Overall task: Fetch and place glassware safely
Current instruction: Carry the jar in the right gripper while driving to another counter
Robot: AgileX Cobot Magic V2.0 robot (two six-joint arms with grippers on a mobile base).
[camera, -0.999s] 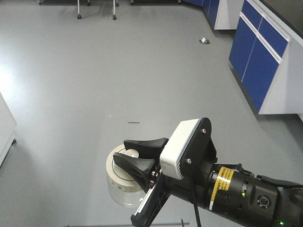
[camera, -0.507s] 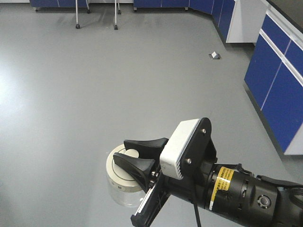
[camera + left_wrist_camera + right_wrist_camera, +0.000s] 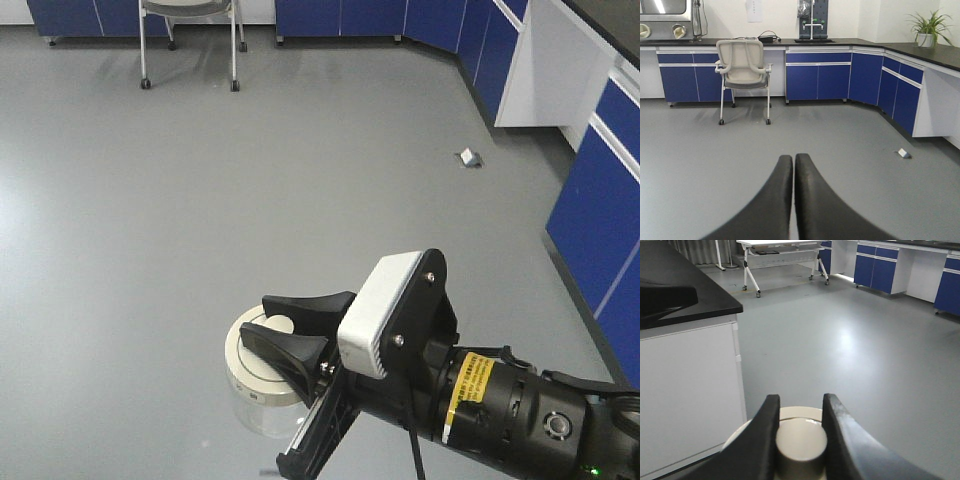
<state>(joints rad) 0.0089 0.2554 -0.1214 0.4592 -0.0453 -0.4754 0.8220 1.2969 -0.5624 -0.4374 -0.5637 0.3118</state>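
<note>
The glassware (image 3: pixel 252 372) is a squat clear jar with a cream-white lid, held in the air above the grey floor. My right gripper (image 3: pixel 258 320) is shut on the lid's round knob (image 3: pixel 801 441), one black finger on each side. In the right wrist view the right gripper (image 3: pixel 800 401) pinches that knob, and the lid's rim shows behind it. My left gripper (image 3: pixel 793 160) is shut with nothing between its fingers and points across the floor. The left arm does not show in the front view.
A wheeled chair (image 3: pixel 743 65) stands before blue cabinets (image 3: pixel 817 75) along the far wall. More blue cabinets (image 3: pixel 600 220) run along the right. A small white object (image 3: pixel 468 157) lies on the floor. A white cabinet with a black top (image 3: pixel 685 365) is close on the right gripper's left.
The room has slid down and right in the front view: the chair has come in at the top and the floor object moved lower right. The right gripper and jar kept their pose.
</note>
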